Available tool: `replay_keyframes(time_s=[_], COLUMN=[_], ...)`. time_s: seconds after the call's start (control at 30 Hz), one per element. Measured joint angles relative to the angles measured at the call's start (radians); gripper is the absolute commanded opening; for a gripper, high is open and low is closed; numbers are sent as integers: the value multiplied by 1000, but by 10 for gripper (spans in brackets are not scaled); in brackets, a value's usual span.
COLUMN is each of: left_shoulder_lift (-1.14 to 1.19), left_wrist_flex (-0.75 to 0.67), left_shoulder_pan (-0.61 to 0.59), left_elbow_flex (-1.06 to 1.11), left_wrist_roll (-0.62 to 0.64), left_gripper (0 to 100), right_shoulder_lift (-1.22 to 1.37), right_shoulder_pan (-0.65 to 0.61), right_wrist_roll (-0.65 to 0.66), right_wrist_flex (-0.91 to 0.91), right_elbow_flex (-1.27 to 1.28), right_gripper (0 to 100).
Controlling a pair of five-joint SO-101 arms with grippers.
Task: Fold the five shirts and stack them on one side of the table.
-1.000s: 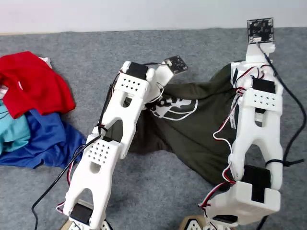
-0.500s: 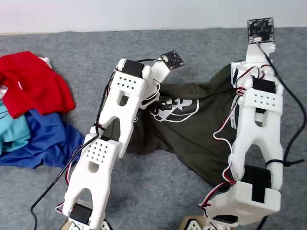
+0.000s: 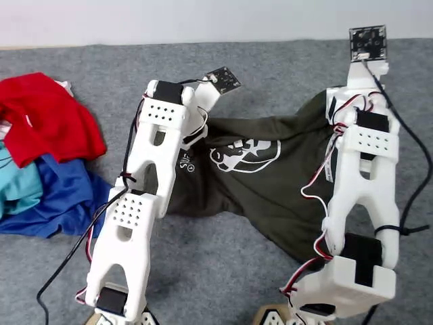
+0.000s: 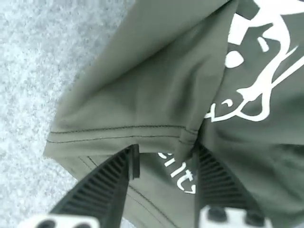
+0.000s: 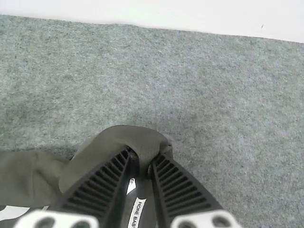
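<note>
Overhead — two wrist close-ups on shirt

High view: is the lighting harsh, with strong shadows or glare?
High view: soft, even light, only faint shadows on the grey table, no glare. Left wrist view: gentle shading along folds of the olive shirt. Right wrist view: darkest inside the right gripper, where cloth is pinched.

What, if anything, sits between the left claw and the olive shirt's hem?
Nothing visible does. The left claw is open directly over the olive shirt, with the folded hem right at its mouth.
</note>
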Motion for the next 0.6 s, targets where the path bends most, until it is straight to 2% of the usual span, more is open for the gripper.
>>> replay_keyframes(time_s=[0.27,0.6], left_shoulder_lift=[0,0], left_wrist_flex=[3,3], left_shoulder_pan=[15,-28], left_elbow_flex=[0,-57], left_wrist_roll=[-2,0], left_gripper=[4,2], right_shoulder_lift=[0,0], right_shoulder_pan=[0,0], right_wrist_roll=[0,0], right_wrist_flex=[0,26], right_elbow_flex=[0,0], right_gripper=[9,9])
